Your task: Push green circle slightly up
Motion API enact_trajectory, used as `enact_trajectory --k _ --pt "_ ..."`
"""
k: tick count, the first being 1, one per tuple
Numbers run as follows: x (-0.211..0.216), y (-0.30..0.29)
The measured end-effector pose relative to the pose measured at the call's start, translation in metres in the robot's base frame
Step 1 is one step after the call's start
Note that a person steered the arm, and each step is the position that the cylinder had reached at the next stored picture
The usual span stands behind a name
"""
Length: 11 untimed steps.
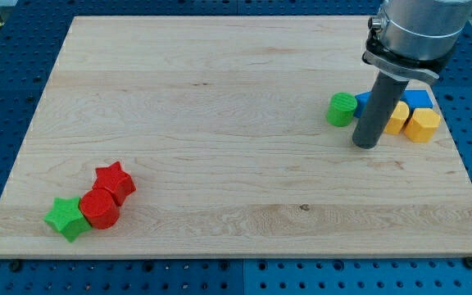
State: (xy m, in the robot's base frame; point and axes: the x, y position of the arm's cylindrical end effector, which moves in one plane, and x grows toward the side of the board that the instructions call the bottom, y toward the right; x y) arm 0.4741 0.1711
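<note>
The green circle [342, 109] sits on the wooden board [220, 123] at the view's right. My tip [366, 144] rests on the board just to the right of and slightly below the green circle, a small gap apart. The rod hides part of the blocks behind it. A blue block [416, 99], a yellow block [397, 118] and a yellow hexagon [422, 124] lie right of the rod.
At the view's bottom left a red star [115, 180], a red circle [99, 208] and a green star [65, 218] lie touching in a cluster. The board's right edge is close to the yellow hexagon.
</note>
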Motion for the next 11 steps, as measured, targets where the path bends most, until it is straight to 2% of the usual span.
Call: enact_trajectory --k 2,4,7,9,11 --pt "-0.008 -0.002" --pt "-0.015 -0.041" --pt "-0.018 -0.009" --pt "-0.056 -0.018" --pt "-0.094 -0.053"
